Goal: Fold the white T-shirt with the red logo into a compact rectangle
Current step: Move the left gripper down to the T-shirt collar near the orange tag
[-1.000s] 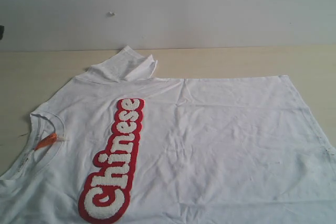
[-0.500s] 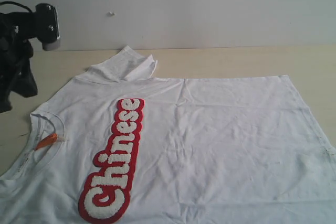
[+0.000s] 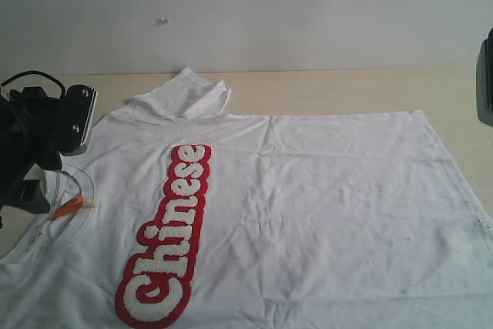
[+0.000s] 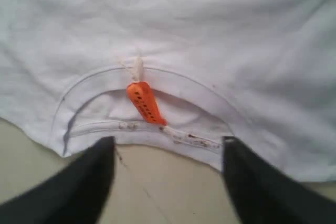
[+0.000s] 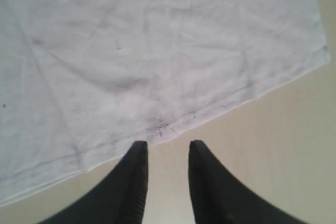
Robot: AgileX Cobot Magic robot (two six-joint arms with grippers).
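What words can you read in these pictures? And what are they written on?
"Chinese": the red logo, fuzzy white letters with a red outline, on the chest of the white T-shirt.
Tiny dark marks on the orange tag inside the collar: too small to read.
Faint print along the collar's inner band: too blurred to read.
No other text shows.

Chest of white cotton T-shirt (image 3: 331, 206): fuzzy white red-outlined lettering (image 3: 164, 236) reads "Chinese". Marks on small orange collar tag (image 4: 143, 102) unreadable.
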